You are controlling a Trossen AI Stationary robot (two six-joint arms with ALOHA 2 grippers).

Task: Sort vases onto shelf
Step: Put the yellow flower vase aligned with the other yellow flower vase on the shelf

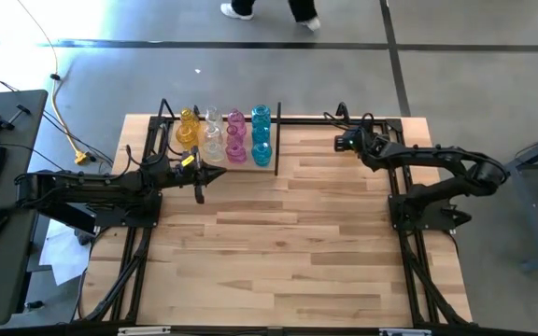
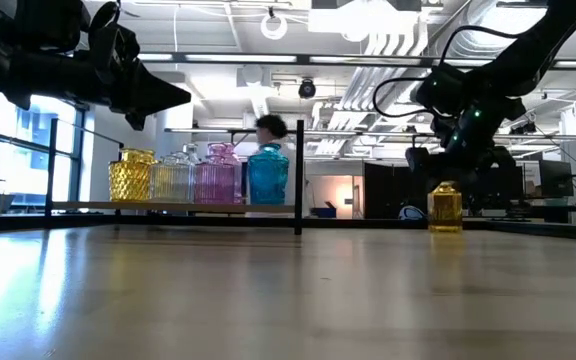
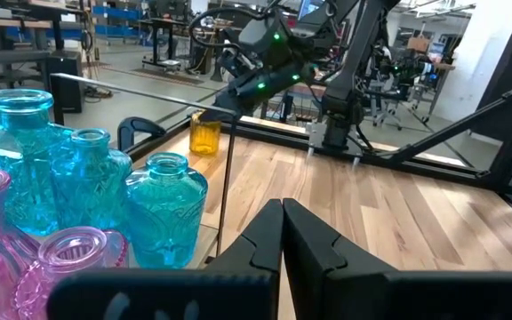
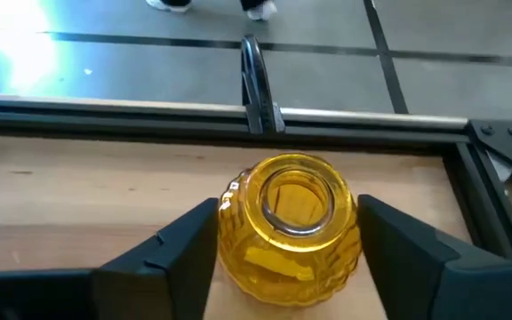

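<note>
Yellow vase (image 4: 287,227) stands upright on the table (image 1: 288,252), centre-bottom of the right wrist view, between the spread fingers of the right gripper (image 4: 287,240), seemingly not touching. Left gripper (image 3: 283,233) clenched shut, empty, near shelf (image 1: 277,140), upper left, holding yellow, clear, pink, blue vases (image 1: 224,135).

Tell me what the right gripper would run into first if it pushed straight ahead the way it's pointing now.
The yellow vase. The right gripper has its open fingers on either side of it, so going on would likely bring the vase against the palm. Beyond it lies the table's black edge rail.
</note>
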